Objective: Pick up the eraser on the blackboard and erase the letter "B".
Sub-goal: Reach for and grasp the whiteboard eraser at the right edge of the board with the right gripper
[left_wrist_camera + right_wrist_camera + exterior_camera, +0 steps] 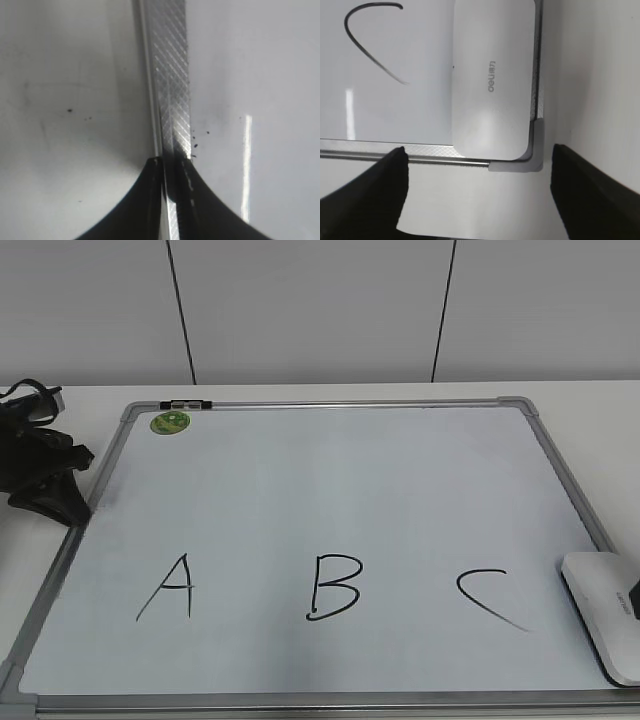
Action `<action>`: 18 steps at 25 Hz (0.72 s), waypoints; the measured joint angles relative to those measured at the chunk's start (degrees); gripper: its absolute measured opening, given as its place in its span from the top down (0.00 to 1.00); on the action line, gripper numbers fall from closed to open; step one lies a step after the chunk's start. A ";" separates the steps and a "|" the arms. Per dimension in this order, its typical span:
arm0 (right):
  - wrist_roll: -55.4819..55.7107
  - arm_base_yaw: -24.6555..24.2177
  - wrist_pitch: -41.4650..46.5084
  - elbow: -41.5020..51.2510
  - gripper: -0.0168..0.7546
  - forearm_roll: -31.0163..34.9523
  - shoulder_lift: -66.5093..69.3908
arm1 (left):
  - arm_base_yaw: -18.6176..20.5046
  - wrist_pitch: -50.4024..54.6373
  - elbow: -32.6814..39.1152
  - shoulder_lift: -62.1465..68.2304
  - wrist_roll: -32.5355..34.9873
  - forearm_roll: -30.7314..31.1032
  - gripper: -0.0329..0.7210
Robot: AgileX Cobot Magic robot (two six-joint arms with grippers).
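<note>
The blackboard [330, 480] is a white board in a silver frame, lying flat on the table. The black letter "B" [333, 585] is drawn at its near middle. The white eraser [605, 615] lies on the board's near right corner. It also shows in the right wrist view [492, 75], with grey lettering on top. My right gripper [479, 152] is open, hovering just off the board's corner with the eraser's near end between its fingers' line. It is almost all outside the exterior view. My left gripper [60, 490] is shut, with its tips [167, 162] at the board's left frame [170, 75].
A black "A" [170, 587] is left of the B and a black "C" [490, 600] is right of it, beside the eraser. A round green sticker [170, 422] sits at the board's far left corner. A grey plastic corner [535, 150] is next to the eraser.
</note>
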 joint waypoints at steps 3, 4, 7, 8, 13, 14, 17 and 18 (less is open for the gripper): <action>-0.11 0.00 -3.11 0.00 0.11 0.00 5.53 | 0.00 -0.01 0.00 0.00 0.00 0.00 0.91; -0.19 0.00 -4.02 -0.03 0.11 0.00 7.05 | 0.00 -0.01 0.00 0.00 0.00 0.00 0.91; -0.44 0.00 -7.70 -0.13 0.11 0.00 11.49 | 0.00 -0.01 0.00 0.00 0.00 0.00 0.91; -0.44 0.00 -8.53 -0.24 0.11 0.00 12.59 | 0.00 -0.01 0.00 0.00 0.00 0.00 0.91; -0.55 0.00 -10.47 -2.01 0.11 0.00 17.77 | 0.00 -0.01 0.00 0.00 0.00 0.00 0.91; -0.65 0.00 -10.59 -2.71 0.11 0.00 18.69 | 0.00 -0.01 0.00 0.00 0.00 0.00 0.91; -0.88 0.00 -10.68 -4.02 0.11 0.00 21.01 | 0.00 -0.01 0.00 0.00 0.00 0.00 0.91; -0.88 0.00 -10.68 -4.02 0.11 0.00 21.01 | 0.00 -0.01 0.00 0.00 0.00 0.00 0.91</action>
